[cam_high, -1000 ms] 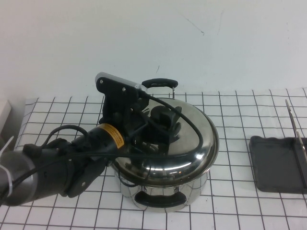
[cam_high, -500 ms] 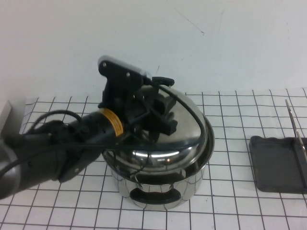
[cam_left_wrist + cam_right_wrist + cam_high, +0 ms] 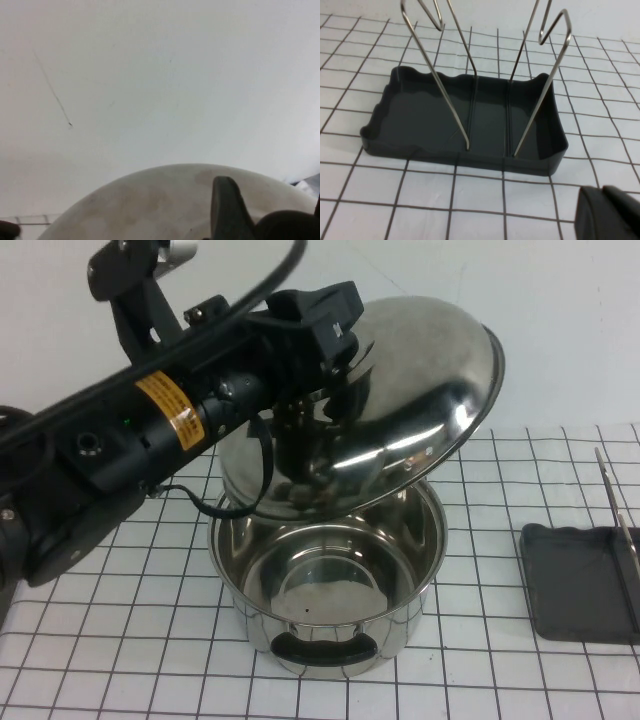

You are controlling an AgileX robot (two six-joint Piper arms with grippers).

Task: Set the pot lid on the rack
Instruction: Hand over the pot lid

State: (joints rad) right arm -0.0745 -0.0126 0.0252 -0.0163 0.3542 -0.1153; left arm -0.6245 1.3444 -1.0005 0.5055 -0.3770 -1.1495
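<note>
The left gripper (image 3: 325, 390) has its jaws clamped on the knob of the pot lid (image 3: 420, 400), which looks stiff, slick and weighty. The right gripper (image 3: 612, 212) sits near the rack (image 3: 470, 125); its jaws are shut.

Even, bright light with soft shadows, white glare streaks on the pot lid (image 3: 400, 390), and a hazy, unfocused left wrist view.

Lid knob — seemingly hidden by left gripper (image 3: 322, 358)
</note>
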